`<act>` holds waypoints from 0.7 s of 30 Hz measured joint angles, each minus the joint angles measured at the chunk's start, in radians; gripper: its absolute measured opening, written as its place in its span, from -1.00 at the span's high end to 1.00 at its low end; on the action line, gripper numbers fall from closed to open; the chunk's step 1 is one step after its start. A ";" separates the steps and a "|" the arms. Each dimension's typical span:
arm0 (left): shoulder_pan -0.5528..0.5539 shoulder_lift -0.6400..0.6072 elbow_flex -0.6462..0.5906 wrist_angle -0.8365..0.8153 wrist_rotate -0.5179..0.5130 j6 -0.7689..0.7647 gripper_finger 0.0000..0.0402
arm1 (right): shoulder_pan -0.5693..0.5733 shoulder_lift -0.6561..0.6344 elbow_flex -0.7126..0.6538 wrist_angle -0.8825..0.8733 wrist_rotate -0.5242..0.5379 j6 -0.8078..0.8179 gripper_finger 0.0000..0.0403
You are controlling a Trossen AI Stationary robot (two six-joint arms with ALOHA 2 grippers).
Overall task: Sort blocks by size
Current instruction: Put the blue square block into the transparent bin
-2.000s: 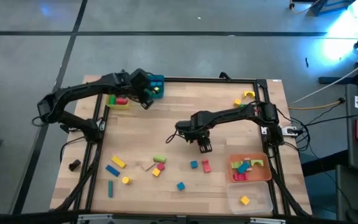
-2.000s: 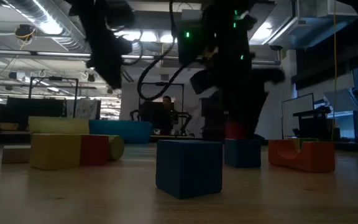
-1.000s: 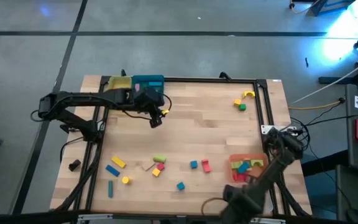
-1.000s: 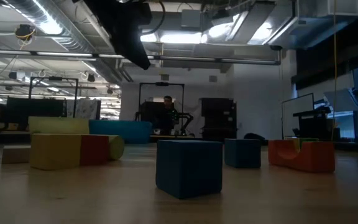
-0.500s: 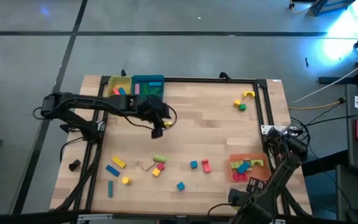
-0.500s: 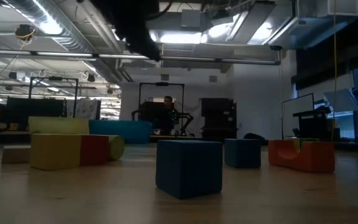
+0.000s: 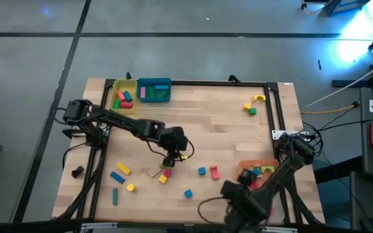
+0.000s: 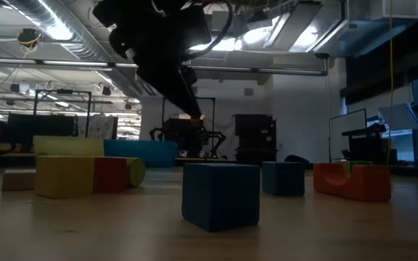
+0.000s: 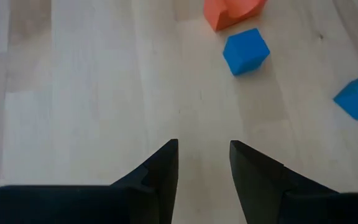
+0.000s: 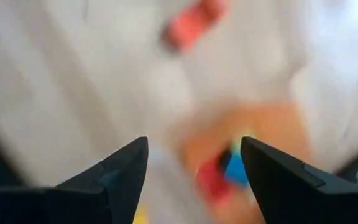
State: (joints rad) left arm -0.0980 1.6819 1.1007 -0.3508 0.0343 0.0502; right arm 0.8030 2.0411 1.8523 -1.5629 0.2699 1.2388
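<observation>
High view: left gripper [image 7: 173,159] over the scattered blocks [image 7: 165,171], fingers parted, empty; right gripper [image 7: 233,192] spread wide, empty, beside orange tray [image 7: 279,183].

Table [image 7: 225,129]: pale wood planks, smooth matt grain. Blue cube [image 9: 246,51]: matt, painted-looking. Left gripper [image 9: 202,155] fingers: matt black.

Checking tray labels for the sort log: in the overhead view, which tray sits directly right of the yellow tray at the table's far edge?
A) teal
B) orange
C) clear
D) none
A: the teal tray sits against the right side of the yellow tray; the orange tray is near the front right.
</observation>
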 joint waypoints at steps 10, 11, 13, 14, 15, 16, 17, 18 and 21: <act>-0.023 -0.086 0.000 -0.042 -0.001 -0.016 0.55 | -0.223 0.000 -0.032 0.280 0.126 -0.475 -0.29; -0.023 -0.097 0.000 -0.058 -0.001 -0.016 0.56 | -0.245 0.001 -0.043 0.317 0.115 -0.538 -0.29; -0.022 -0.125 0.000 -0.091 -0.001 -0.018 0.57 | -0.287 0.001 -0.068 0.373 0.077 -0.639 -0.29; -0.022 -0.140 0.000 -0.112 -0.002 -0.021 0.58 | -0.305 0.001 -0.084 0.396 0.056 -0.671 -0.29; -0.022 -0.156 -0.002 -0.128 -0.005 -0.021 0.59 | -0.323 0.001 -0.103 0.416 0.037 -0.694 -0.29; -0.022 -0.175 -0.015 -0.126 -0.005 -0.023 0.59 | -0.339 0.001 -0.120 0.425 0.022 -0.707 -0.29; -0.022 -0.199 -0.036 -0.119 -0.007 -0.024 0.59 | -0.352 0.002 -0.137 0.436 0.013 -0.723 -0.29; -0.022 -0.227 -0.063 -0.105 -0.010 -0.029 0.59 | -0.364 0.002 -0.151 0.450 0.003 -0.734 -0.29; -0.015 -0.342 -0.166 -0.040 -0.038 -0.063 0.59 | -0.386 0.002 -0.194 0.495 -0.022 -0.778 -0.29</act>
State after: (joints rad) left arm -0.1133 1.3403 0.9352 -0.3903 -0.0039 -0.0123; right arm 0.4166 2.0426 1.6581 -1.0682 0.2477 0.4606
